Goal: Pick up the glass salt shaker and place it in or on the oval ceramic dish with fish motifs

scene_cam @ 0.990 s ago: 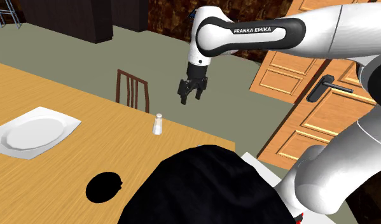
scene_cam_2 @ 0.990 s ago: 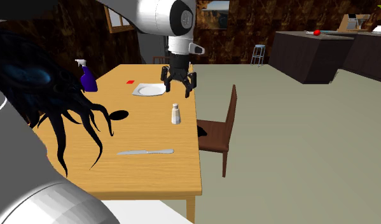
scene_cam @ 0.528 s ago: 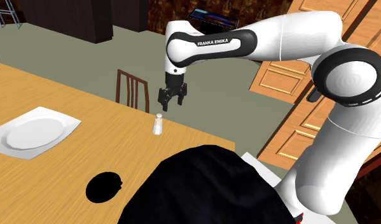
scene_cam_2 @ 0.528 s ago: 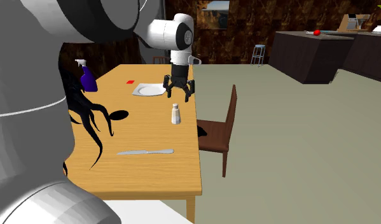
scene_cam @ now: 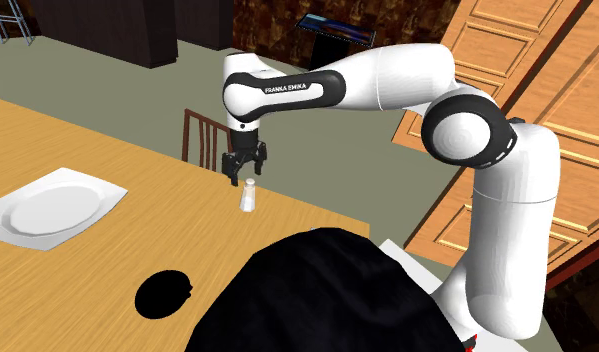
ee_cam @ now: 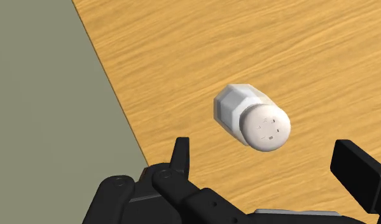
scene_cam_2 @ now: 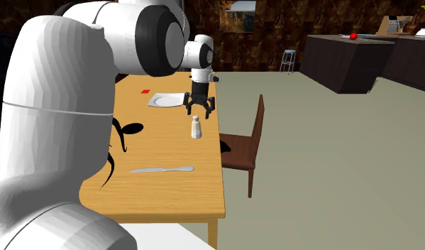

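Observation:
The salt shaker [scene_cam: 248,195], a small pale faceted jar with a white holed cap, stands upright on the wooden table [scene_cam: 117,255] near its chair-side edge. My gripper [scene_cam: 243,172] hangs just above it, open, with nothing between the fingers. In the second exterior view the gripper [scene_cam_2: 196,110] sits right over the shaker [scene_cam_2: 196,128]. The wrist view looks down on the shaker's cap [ee_cam: 252,118], which lies between the spread fingers of the gripper [ee_cam: 270,167] and a little ahead of them. The white oval dish [scene_cam: 52,208] lies farther along the table, also drawn white in the second exterior view [scene_cam_2: 166,101].
A wooden chair [scene_cam: 209,140] stands at the table edge by the shaker. A large black shape [scene_cam: 317,300] covers the near table end, with a black blot [scene_cam: 162,294] beside it. A knife [scene_cam_2: 161,170] and a small red item [scene_cam_2: 145,91] lie on the table. Wooden doors [scene_cam: 507,130] stand behind the arm.
The arm has swung toward the shoulder view's left and come down; the open gripper moved from high beside the shaker to just above it. The shaker has not moved.

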`<state>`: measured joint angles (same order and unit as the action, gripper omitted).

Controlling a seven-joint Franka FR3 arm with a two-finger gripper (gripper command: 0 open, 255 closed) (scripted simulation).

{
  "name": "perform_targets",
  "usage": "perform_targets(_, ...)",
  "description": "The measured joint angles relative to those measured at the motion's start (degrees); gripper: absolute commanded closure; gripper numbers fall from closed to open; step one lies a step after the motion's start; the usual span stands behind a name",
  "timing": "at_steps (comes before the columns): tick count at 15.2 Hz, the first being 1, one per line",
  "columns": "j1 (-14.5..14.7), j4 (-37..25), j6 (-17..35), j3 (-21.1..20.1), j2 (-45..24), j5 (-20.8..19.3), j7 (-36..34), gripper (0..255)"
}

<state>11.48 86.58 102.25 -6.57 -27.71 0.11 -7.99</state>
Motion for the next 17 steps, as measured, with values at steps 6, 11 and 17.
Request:
perform_targets(6,0.1,3.4,4.0,0.0,-0.7,-0.1,0.0,0)
perform_targets(11,0.1,4.1,4.7,0.0,-0.7,-0.1,-0.1,0)
perform_targets(17,0.1,4.0,4.7,0.0,-0.7,-0.1,-0.1,255)
